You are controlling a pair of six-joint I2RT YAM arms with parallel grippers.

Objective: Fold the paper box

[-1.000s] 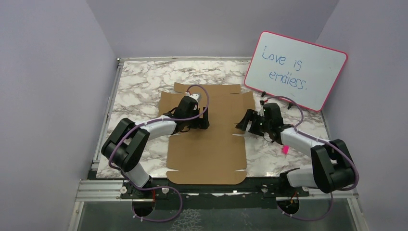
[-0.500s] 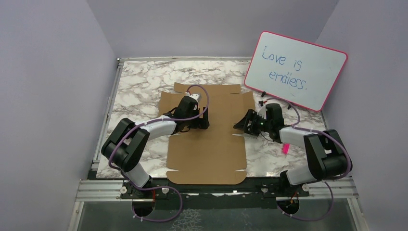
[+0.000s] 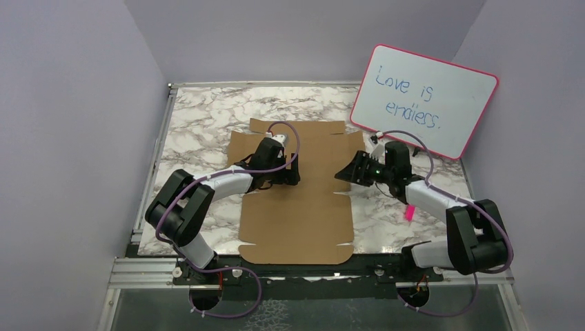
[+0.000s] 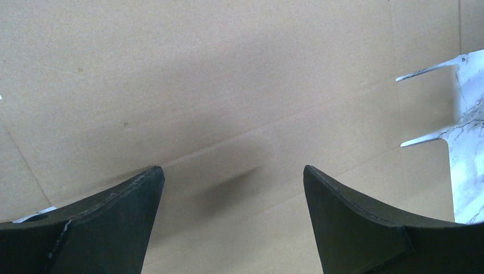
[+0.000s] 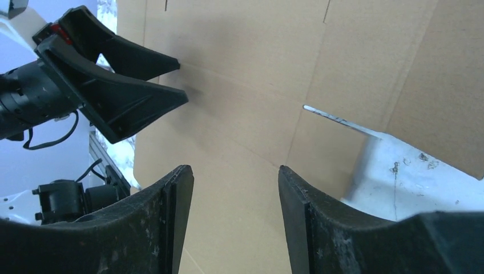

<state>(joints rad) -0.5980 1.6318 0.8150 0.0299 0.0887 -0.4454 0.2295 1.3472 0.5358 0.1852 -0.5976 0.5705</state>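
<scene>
On my left, the left gripper point(image 3: 288, 174) sits low over the far half of the paper box point(image 3: 296, 221). Its jaws are spread wide with nothing between them, and its wrist view shows brown cardboard, a crease and a strip of marble beyond the fingers point(image 4: 108, 222). The box lies flat and unfolded in the middle of the marble table point(image 3: 200, 124), with its near edge by the arm bases. Moving right, the right gripper point(image 3: 347, 176) is at the sheet's right edge beside a slit. Its jaws are parted and grip nothing I can see. Far right, the whiteboard point(image 3: 428, 96) stands tilted.
</scene>
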